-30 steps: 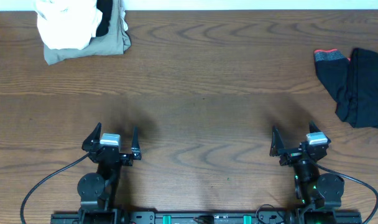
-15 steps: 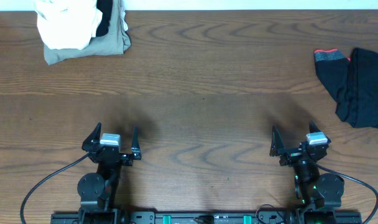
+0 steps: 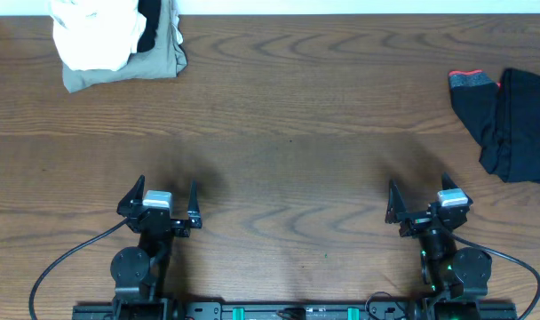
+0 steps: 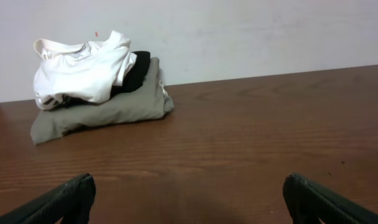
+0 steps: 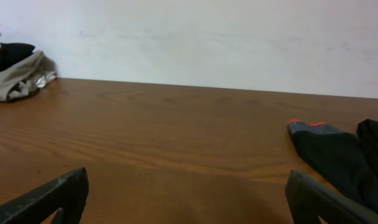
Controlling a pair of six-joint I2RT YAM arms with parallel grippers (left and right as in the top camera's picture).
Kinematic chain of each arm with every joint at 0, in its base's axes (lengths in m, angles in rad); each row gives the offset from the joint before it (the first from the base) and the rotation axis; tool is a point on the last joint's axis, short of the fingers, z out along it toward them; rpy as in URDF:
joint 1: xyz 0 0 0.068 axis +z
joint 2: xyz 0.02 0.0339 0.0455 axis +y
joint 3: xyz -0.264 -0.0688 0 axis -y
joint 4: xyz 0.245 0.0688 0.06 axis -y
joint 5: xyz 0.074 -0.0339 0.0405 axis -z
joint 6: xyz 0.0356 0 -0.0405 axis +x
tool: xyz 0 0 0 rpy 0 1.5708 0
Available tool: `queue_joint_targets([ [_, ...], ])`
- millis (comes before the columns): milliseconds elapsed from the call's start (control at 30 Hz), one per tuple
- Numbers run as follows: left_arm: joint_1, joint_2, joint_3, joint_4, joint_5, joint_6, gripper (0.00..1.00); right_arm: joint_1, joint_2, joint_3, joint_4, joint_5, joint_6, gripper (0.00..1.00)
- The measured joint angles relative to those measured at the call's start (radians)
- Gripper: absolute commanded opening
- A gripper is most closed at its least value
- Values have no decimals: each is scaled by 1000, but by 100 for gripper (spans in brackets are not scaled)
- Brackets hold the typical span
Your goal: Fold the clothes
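clothes (image 3: 510,124) lie bunched at the table's (image 3: 297,107) right edge, seemingly unfolded and partly out of frame. left gripper (image 3: 166,185) and right gripper (image 3: 418,185) wait at the near edge, both spread wide and empty. folding is unstarted, and the next move is likely the right arm reaching for the waistband (image 3: 472,81).

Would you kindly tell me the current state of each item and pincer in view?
black garment: unfolded, rumpled, lying loose on the table, not held.
white cloth: bundled, resting atop the khaki garment.
khaki garment: folded, lying on the table.
left pincer: open, empty.
right pincer: open, empty.
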Motion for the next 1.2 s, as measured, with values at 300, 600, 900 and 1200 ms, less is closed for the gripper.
queue_joint_targets([
  [300, 0, 0, 0, 0, 0, 0, 98, 0, 0, 0, 0, 0, 0, 99],
  [600, 0, 0, 0, 0, 0, 0, 98, 0, 0, 0, 0, 0, 0, 99],
  [900, 0, 0, 0, 0, 0, 0, 98, 0, 0, 0, 2, -3, 2, 99],
  [1200, 0, 0, 0, 0, 0, 0, 98, 0, 0, 0, 35, -211, 357, 99],
])
